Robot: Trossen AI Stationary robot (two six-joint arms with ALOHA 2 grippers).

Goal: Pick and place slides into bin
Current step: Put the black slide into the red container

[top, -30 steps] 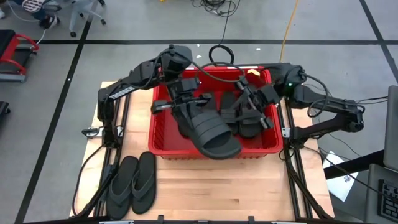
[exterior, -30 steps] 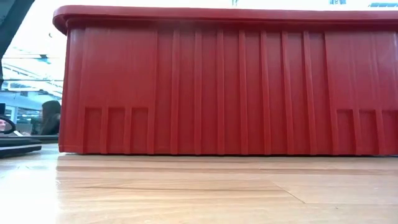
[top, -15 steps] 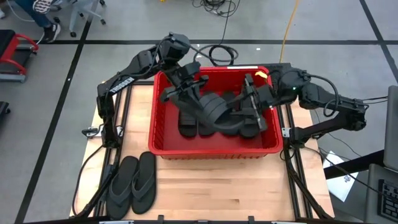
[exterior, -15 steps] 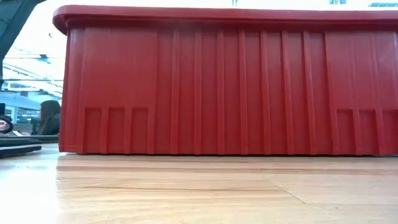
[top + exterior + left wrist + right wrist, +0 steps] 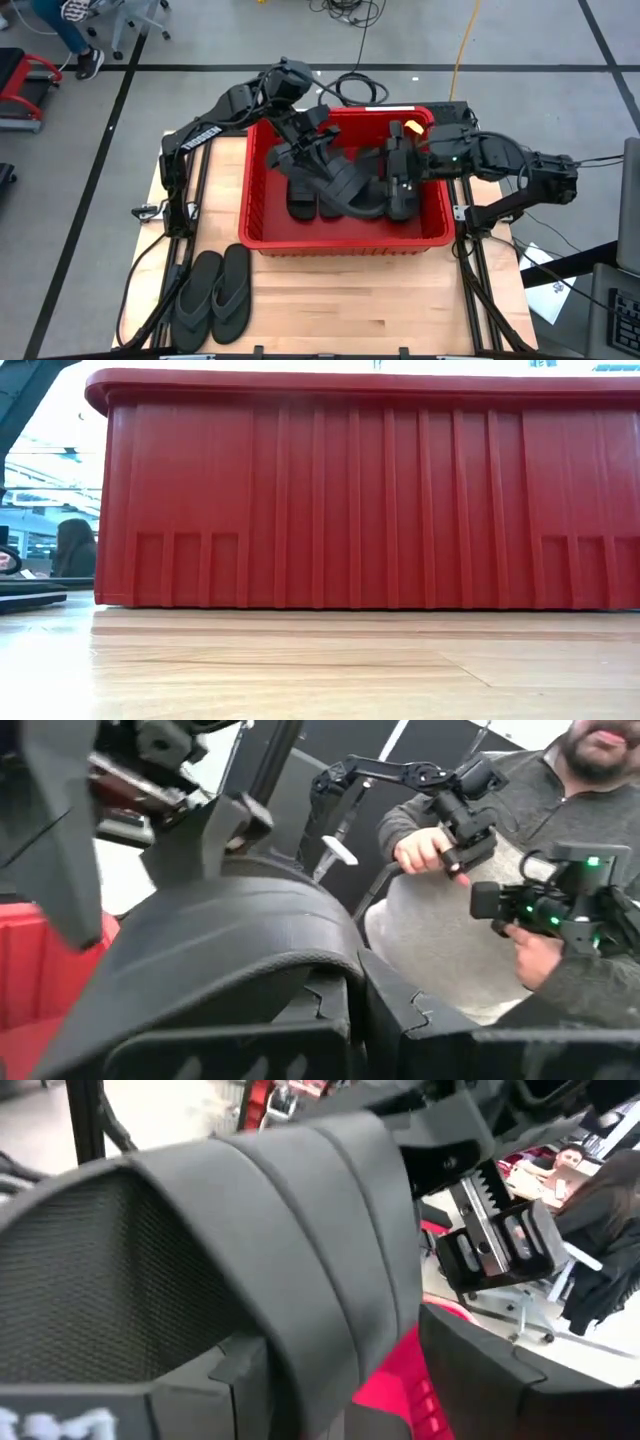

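The red bin stands mid-table; the low view shows only its near wall. Inside lie black slides. Over them slants another band-strap slide, with my left gripper shut on it from the far left. My right gripper reaches in from the right. It is open, its fingers on either side of that slide's strap, and red shows between the strap and one finger. Two thong slides lie flat on the table's near left. My left gripper holds the slide by its far-left end, coming in nearly level from the bin's far left. The arched strap hides the place of contact. The slide slants toward the near right; I cannot tell whether its other end rests on the slides beneath. My right gripper has the strap between its fingers; I cannot tell whether a finger touches it.
Bare wood lies in front of the bin on the near right. Cables lie on the floor beyond the far rim. A person holding control handles stands at the table's near side, and another person sits far off.
My left gripper has carried the slide from over the bin's near rim toward the far edge. The slide now slants inside the bin over the others. My right gripper has turned about at the bin's right side and now points at the slide's strap.
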